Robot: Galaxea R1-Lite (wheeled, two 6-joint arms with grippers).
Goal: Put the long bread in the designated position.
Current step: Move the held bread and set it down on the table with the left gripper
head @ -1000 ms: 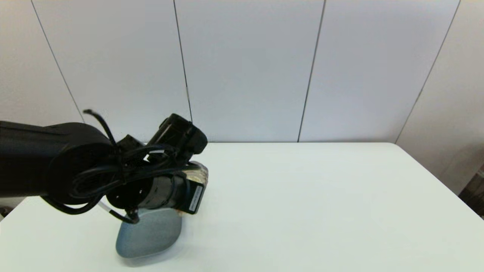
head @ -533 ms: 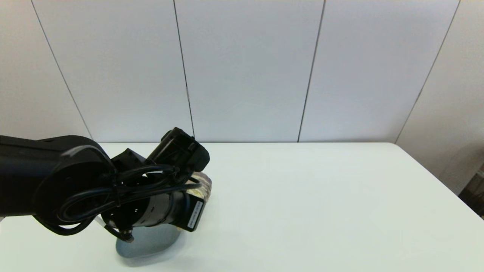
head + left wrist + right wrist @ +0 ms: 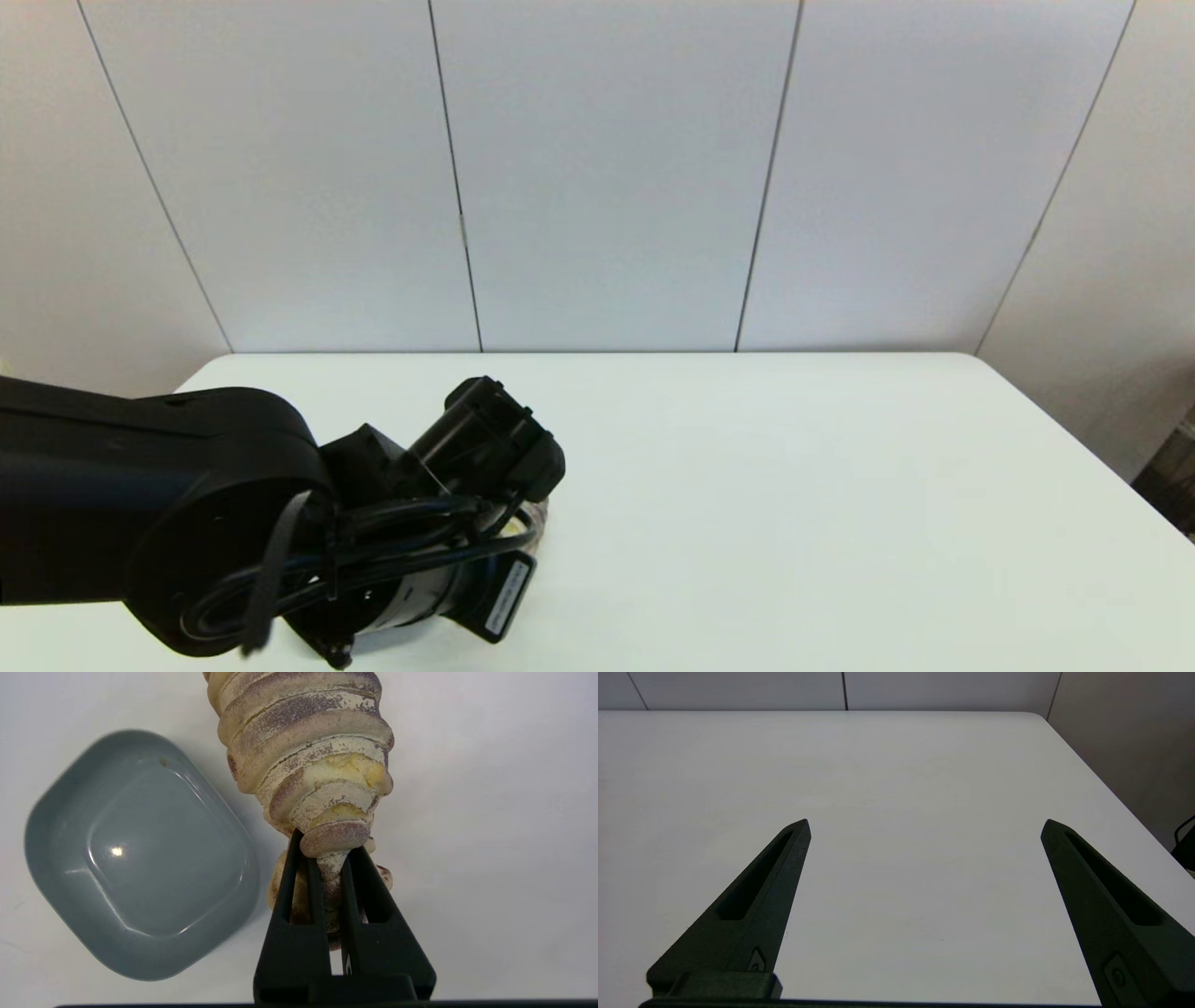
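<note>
Flanking the long bread [image 3: 303,751], grey dish [image 3: 140,858]

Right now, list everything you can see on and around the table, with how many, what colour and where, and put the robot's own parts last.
long bread: one, tan with brown-purple and pale yellow bands, held over the white tabletop beside the dish, not in it.
dish: one, blue-grey, on the table at the robot's left, nothing in it.
table: one, white, in front of the robot.
wall panels: pale grey, behind the table.
left gripper: one, black, jaws shut on the bread's near end, low over the table's left part.
right gripper: one, black, jaws wide apart, holding nothing, above the bare table.
</note>
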